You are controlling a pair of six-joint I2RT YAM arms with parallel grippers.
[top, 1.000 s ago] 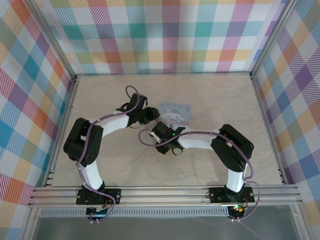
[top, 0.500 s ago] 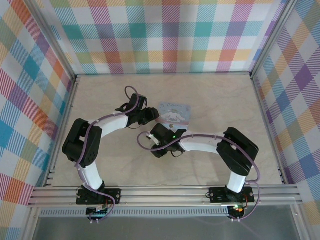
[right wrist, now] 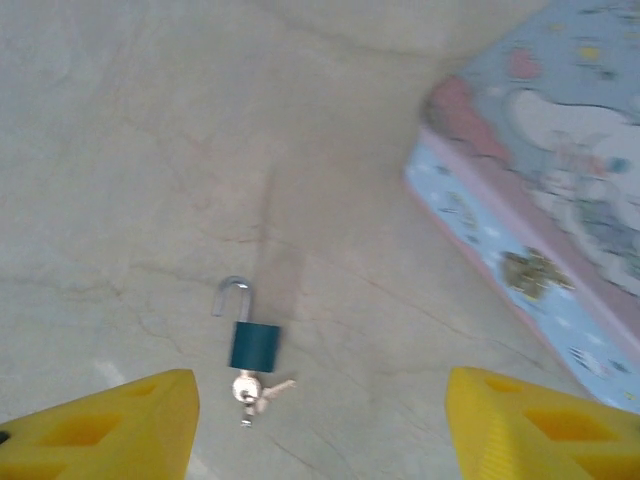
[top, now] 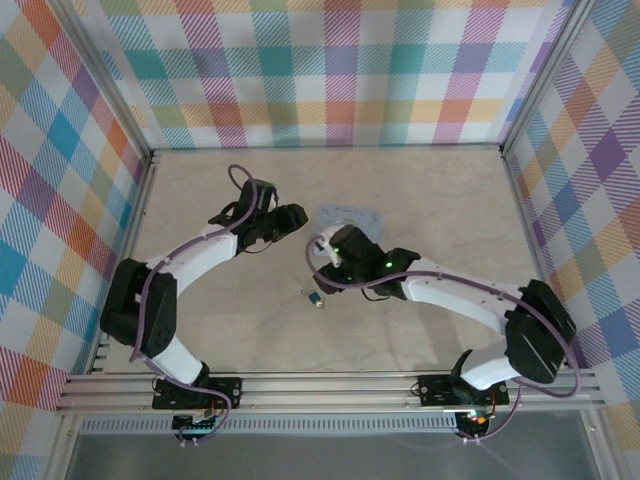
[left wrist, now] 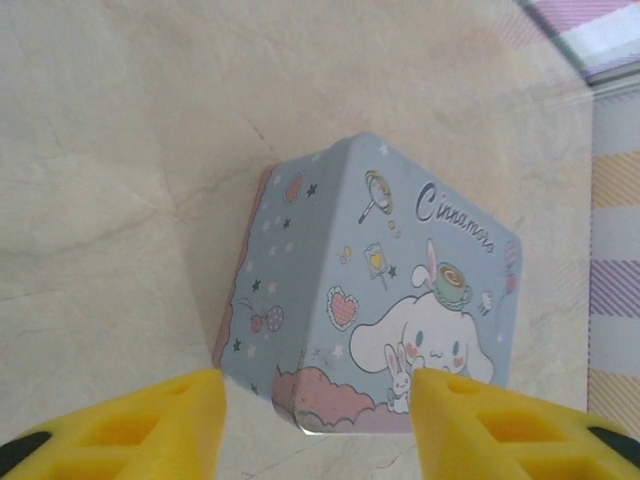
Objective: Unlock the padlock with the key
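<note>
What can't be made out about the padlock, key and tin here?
Top view: padlock too small; shackle state and key unreadable.
Right wrist view: key blurred; whether it sits in the keyhole or merely touches the body is unclear.
Tin: near edge covered by the right arm, top view; blurred and cut by the frame edge, right wrist view.

We find the tin (right wrist: 540, 230) blurred and cut by the right edge in the right wrist view; from above, the right arm (top: 352, 260) hides its near side. The key (right wrist: 262, 390) under the padlock (right wrist: 254, 345) is too small for us to tell whether it sits in the keyhole
</note>
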